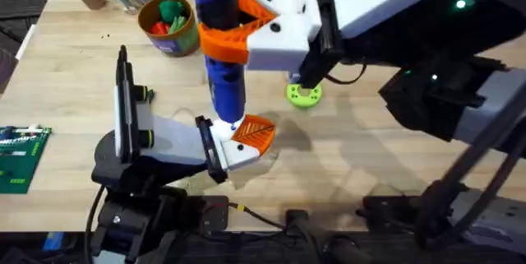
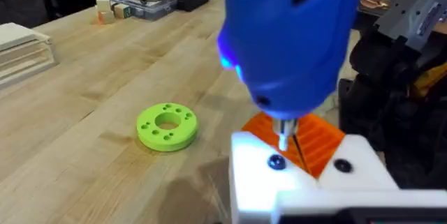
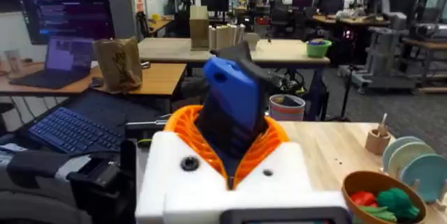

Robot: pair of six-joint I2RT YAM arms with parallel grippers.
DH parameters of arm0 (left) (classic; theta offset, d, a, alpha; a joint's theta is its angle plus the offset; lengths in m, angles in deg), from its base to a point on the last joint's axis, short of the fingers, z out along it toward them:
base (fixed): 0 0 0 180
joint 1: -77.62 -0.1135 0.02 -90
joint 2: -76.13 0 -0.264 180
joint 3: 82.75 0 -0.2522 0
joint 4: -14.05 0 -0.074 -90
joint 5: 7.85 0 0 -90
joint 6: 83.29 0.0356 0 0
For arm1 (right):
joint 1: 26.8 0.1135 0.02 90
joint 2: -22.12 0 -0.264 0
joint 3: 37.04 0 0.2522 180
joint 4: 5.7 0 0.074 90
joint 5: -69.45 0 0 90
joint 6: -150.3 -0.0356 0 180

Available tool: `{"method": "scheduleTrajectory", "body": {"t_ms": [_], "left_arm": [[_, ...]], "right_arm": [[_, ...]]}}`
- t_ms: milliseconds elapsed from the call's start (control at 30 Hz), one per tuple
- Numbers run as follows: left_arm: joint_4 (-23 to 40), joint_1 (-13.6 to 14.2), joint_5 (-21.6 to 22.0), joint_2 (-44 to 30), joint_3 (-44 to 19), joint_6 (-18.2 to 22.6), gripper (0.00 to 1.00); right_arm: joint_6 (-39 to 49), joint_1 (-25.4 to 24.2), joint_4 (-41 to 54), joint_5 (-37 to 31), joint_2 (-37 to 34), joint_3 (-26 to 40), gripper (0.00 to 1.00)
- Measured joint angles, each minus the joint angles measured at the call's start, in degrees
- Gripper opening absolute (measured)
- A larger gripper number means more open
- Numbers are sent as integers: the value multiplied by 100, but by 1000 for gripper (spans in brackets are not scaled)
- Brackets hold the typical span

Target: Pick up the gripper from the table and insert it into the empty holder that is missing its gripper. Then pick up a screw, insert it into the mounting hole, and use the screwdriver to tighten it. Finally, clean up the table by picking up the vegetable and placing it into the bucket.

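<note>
Wooden table (image 1: 370, 165), lab behind. Right gripper (image 1: 238, 30) pinched the blue screwdriver (image 1: 223, 67) upright, tip on a screw (image 2: 276, 162) in the white holder (image 1: 234, 153). That holder was part of the left gripper (image 1: 218, 145), orange gripper (image 1: 255, 132) seated in it. Vegetable (image 1: 173, 7) lay in the bucket (image 1: 168, 25).

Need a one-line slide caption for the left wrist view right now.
Blue screwdriver tip set down on a screw in the white holder, orange gripper seated, green ring lying beside on the table.

the screwdriver (image 1: 223, 58) stands upright on the holder (image 1: 238, 145), with the bucket (image 1: 168, 24) behind and left.
</note>
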Motion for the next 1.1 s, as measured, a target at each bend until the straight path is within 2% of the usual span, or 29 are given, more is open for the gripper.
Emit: {"method": "scheduleTrajectory", "body": {"t_ms": [1100], "left_arm": [[10,2,-2,-1,0,-130,3]], "right_arm": [[4,-1,221,-46,-133,0,29]]}}
